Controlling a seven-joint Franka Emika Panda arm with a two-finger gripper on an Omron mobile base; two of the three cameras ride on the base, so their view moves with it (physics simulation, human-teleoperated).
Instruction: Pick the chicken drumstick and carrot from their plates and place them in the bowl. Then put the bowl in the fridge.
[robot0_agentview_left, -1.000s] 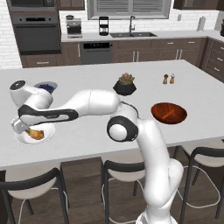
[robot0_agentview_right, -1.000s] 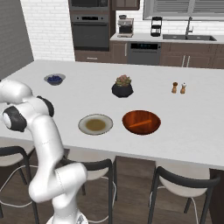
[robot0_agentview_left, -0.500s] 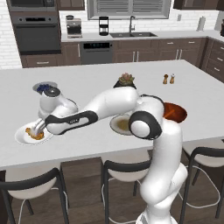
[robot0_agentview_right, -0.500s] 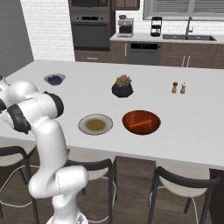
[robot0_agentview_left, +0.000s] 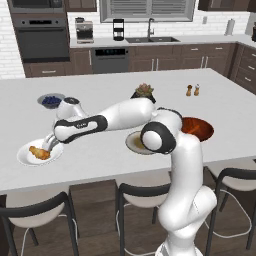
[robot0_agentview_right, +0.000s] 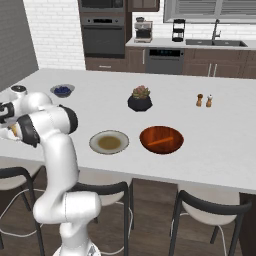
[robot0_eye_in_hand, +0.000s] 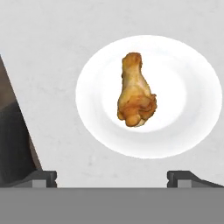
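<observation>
The golden-brown chicken drumstick (robot0_eye_in_hand: 135, 92) lies in the middle of the white plate (robot0_eye_in_hand: 188, 87), at the island's near left (robot0_agentview_left: 22, 155). My gripper (robot0_eye_in_hand: 113, 177) hangs open above the plate, its fingertips wide apart and short of the meat; from the left base view it (robot0_agentview_left: 49, 145) sits just right of the drumstick (robot0_agentview_left: 39, 152). The reddish-brown bowl (robot0_agentview_right: 161, 139) stands to the right with the slim orange carrot (robot0_agentview_right: 162, 141) lying inside it. The grey-tan plate (robot0_agentview_right: 109, 142) beside the bowl is bare. The fridge is out of view.
A small grey blueberry bowl (robot0_agentview_left: 51, 100) sits behind the white plate. The black plant pot (robot0_agentview_right: 140, 99) and two shakers (robot0_agentview_right: 204, 100) stand mid-island. Stools line the near edge. My arm stretches over the counter, covering part of the grey-tan plate (robot0_agentview_left: 133, 144).
The arm has folded back from its far-left reach, its elbow swinging right. The hand stays over the white plate. The drumstick has not moved.
</observation>
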